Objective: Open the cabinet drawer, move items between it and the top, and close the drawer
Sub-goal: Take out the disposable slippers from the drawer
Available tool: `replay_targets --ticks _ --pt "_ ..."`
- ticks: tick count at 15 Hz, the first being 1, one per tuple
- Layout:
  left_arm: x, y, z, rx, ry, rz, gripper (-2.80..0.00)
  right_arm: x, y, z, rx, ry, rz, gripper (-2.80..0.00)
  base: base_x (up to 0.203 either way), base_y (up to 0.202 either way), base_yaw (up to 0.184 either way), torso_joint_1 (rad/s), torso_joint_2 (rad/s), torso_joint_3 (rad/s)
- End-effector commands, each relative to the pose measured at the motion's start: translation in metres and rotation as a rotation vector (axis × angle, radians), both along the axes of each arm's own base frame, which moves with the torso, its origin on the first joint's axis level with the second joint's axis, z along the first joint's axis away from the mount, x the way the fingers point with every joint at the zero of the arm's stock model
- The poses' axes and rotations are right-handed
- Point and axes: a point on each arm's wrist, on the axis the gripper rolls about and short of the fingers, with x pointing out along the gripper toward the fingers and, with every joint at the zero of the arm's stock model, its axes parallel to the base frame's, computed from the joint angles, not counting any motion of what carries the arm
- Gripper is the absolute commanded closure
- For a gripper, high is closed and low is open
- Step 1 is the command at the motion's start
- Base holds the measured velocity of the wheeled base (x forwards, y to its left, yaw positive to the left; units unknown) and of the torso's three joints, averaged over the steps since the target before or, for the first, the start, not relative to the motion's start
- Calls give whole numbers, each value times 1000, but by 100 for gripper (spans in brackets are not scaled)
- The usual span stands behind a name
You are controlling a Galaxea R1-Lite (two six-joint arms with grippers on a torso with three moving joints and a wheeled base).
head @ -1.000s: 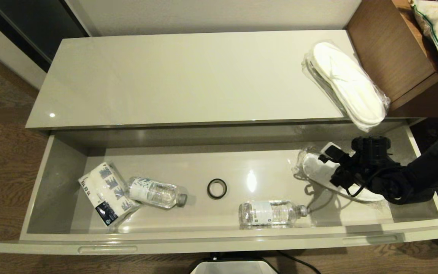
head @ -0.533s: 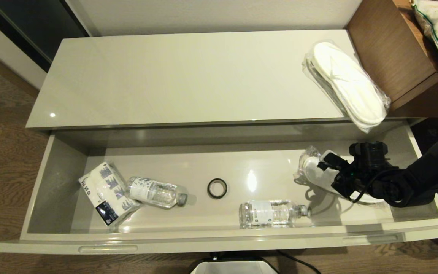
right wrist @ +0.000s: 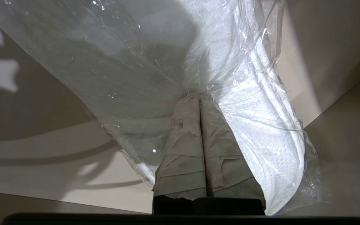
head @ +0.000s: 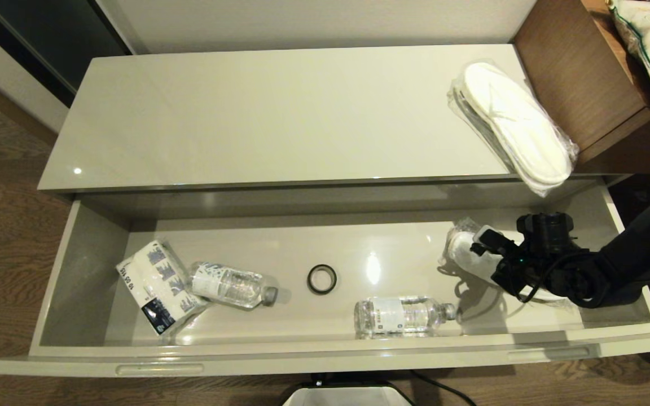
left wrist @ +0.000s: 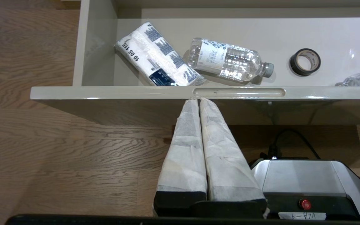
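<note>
Right gripper (head: 486, 246) jaws clenched on bagged slipper (head: 463, 248) in drawer (head: 359, 361); thin plastic pinch might slip when lifted.

I see the drawer (head: 325, 352) pulled out below the top (head: 268, 113). In it, from left to right: a tissue pack (head: 158, 286) touching one water bottle (head: 232, 285), a tape roll (head: 321, 279) mid-floor, a second bottle (head: 401, 316) nearer the front, and one bagged slipper (head: 463, 248) at the right end. The other slipper (head: 514, 127) lies on the top's right end, overhanging its near edge.
</note>
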Motion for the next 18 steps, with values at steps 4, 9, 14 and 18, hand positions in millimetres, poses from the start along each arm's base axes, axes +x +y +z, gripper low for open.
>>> replay_targets --ticks 4,9,14,18 --pt "0 0 0 0 0 0 0 3 10 45 15 -84 20 0 0 0 0 0 0 0" --pt "0 0 0 0 0 0 0 -50 55 146 144 -34 43 0 0 0 0 0 0 0" --pt "0 0 0 0 -1 0 0 -70 58 162 145 -41 28 0 0 0 0 0 0 0" --pt "0 0 0 0 0 0 0 -117 61 195 175 -39 56 0 0 0 0 0 0 0"
